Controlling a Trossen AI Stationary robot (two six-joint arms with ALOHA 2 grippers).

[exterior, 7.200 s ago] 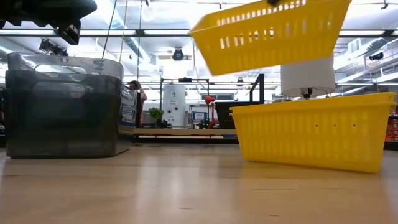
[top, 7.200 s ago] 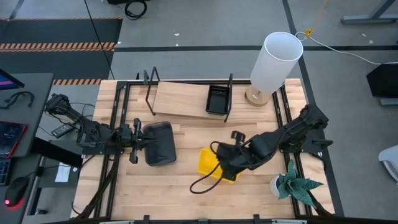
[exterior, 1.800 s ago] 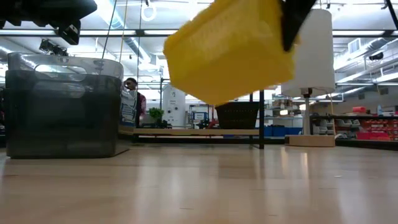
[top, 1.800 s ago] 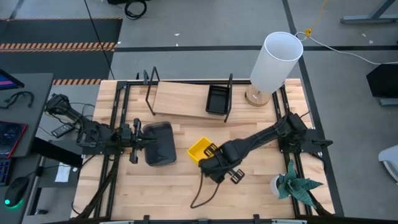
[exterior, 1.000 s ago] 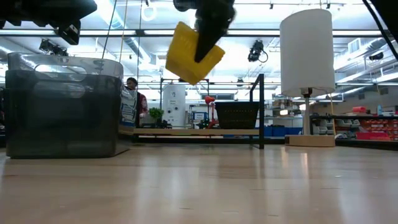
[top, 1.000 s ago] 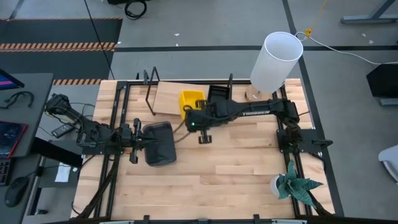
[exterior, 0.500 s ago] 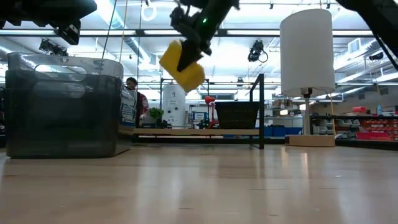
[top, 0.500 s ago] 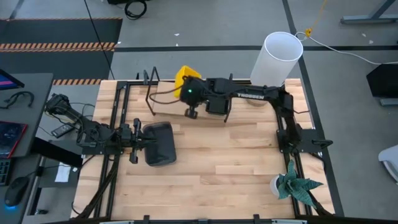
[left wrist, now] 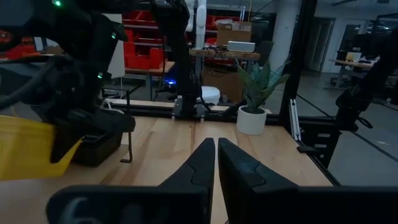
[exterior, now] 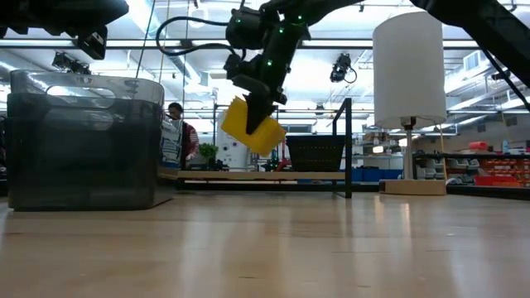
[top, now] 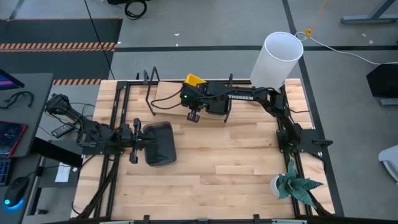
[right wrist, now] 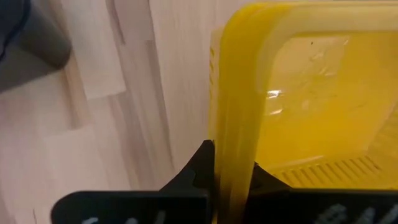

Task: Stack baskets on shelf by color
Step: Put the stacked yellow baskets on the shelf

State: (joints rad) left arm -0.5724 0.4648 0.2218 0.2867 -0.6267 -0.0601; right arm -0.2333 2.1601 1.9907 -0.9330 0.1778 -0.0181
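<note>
A yellow basket [top: 194, 79] hangs tilted over the shelf [top: 177, 99], a light-wood board between black wire frames at the table's far side, with my right gripper [right wrist: 230, 180] shut on it. A black basket [top: 217, 101] sits on the shelf's right end, partly under the arm. The grey basket [top: 159, 143] rests on its bottom on the table at the left. Just left of it and higher, my left gripper [left wrist: 216, 155] stands shut and level, with nothing between its fingers. My right gripper pinches one side wall of the yellow basket at its rim [right wrist: 233, 134], one finger [right wrist: 196, 171] outside the wall and the other inside. The fingers slant down from the table's right. The basket [exterior: 252, 124] hangs tilted below them, clear of the shelf.
A tall white lamp [top: 277, 59] on a wooden base stands at the far right, a small potted plant [top: 295, 183] at the near right. Black frame rails run along both sides of the table. A person [exterior: 175, 112] shows far behind in the low view.
My right gripper has carried the yellow basket toward the table's far edge, over the shelf, and then sunk toward the board. The wrist has rolled, so the basket now hangs tilted another way. The grip has opened and shut again in between.
</note>
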